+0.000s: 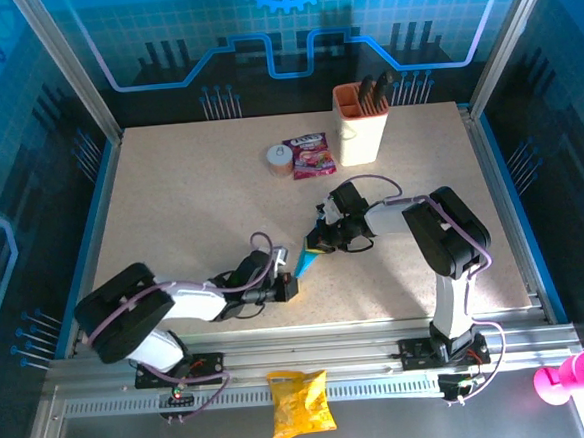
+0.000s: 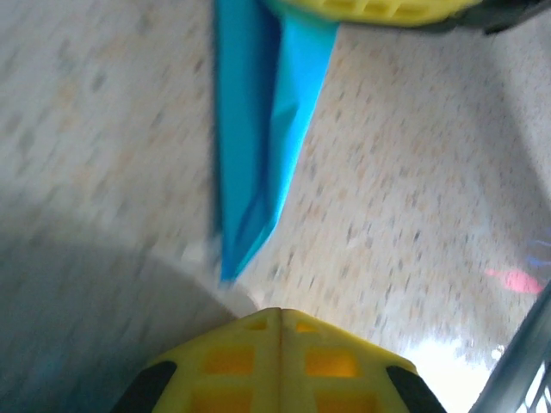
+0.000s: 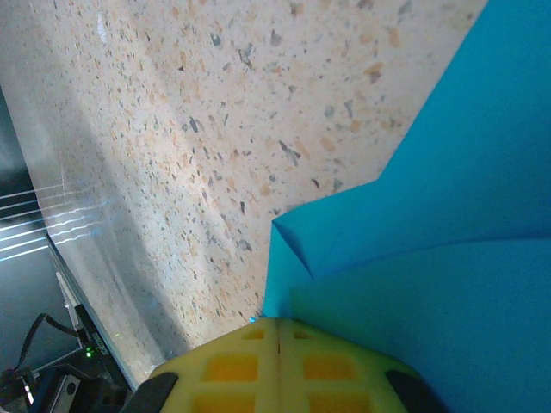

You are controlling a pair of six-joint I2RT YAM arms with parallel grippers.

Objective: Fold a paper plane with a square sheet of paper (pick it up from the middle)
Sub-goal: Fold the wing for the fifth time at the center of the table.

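Since both arms are crowding the middle, we'll start there. The paper plane (image 1: 308, 261) lies on the speckled tabletop (image 1: 171, 207) just toward 6 o'clock of its centre, a narrow cyan-blue dart with its point aimed at about 7 o'clock.

The right end effector (image 1: 321, 243) is at the wide 1 o'clock end of the plane. Its yellow fingers are fully closed, seam to seam, with their tip down on the blue paper. From the right wrist we see folded layers (image 3: 448, 258) spreading out from under that tip, with nothing pinched in the seam.

The left end effector (image 1: 292, 281) sits right at the plane's pointed tip, also closed tight and holding nothing. In the left wrist view the tip of the dart (image 2: 258, 129) stops just short of the fingers (image 2: 280, 331).

Up at 12 o'clock there's a pink-red snack packet (image 1: 310, 156) with a small tape roll (image 1: 280, 158) just beside it. The print on the packet is too small for us to read. A beige holder cup (image 1: 361, 124) with dark tools stands at 1 o'clock. A yellow crinkled snack bag (image 1: 300, 404) lies at 6 o'clock on the metal rail, off the tabletop.
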